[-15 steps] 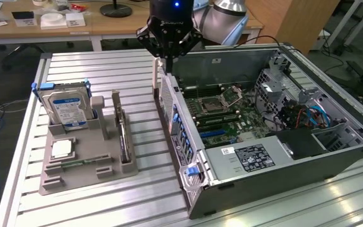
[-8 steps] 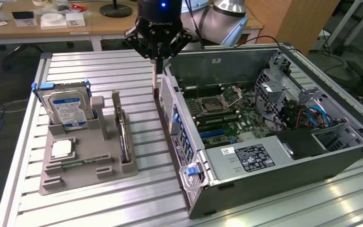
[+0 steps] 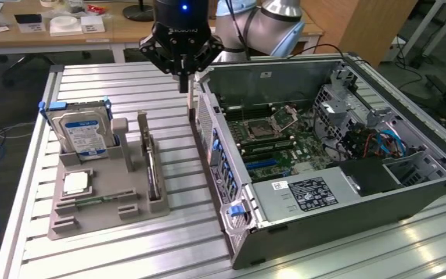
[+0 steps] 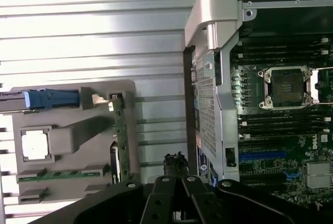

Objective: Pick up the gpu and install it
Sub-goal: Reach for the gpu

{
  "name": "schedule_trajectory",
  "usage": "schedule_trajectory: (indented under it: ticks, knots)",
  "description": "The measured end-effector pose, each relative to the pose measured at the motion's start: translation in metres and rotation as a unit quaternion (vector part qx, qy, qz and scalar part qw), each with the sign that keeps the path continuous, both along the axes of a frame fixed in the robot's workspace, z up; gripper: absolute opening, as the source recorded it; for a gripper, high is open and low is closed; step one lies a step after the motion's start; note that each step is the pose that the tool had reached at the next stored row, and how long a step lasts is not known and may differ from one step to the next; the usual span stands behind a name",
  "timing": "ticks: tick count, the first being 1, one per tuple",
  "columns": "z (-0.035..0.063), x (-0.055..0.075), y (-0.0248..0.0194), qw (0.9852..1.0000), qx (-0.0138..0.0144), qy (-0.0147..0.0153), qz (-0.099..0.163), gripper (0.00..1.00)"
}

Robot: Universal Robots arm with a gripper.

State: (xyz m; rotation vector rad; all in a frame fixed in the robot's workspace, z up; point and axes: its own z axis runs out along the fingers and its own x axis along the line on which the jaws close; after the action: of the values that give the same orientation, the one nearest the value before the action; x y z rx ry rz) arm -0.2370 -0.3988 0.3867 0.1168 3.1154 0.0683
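The gpu (image 3: 153, 170) stands on edge in a slot of the grey holder tray (image 3: 107, 220), with its pale end bracket toward the back. In the wrist view the gpu (image 4: 123, 136) shows as a thin green strip along the tray (image 4: 104, 91) edge. My gripper (image 3: 183, 86) hangs shut with nothing in it, above the bare table strip between the tray and the open computer case (image 3: 324, 200). Seen from the wrist, the gripper (image 4: 176, 162) tips sit beside the case's perforated rear wall (image 4: 207, 109), apart from the gpu.
The tray also holds a blue-labelled hard drive (image 3: 83, 132), a square silver CPU chip (image 3: 76, 185) and a memory stick (image 3: 95, 201). The case lies on its side with the motherboard (image 3: 281, 145) and blue slots (image 3: 266, 165) exposed. The slatted metal table ends at the exterior view's left.
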Motion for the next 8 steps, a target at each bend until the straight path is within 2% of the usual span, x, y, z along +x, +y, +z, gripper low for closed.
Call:
schedule_trajectory:
  ticks: [8]
  knots:
    - [-0.0023,-0.02,0.0,1.0,0.0,0.0013,0.0,0.11]
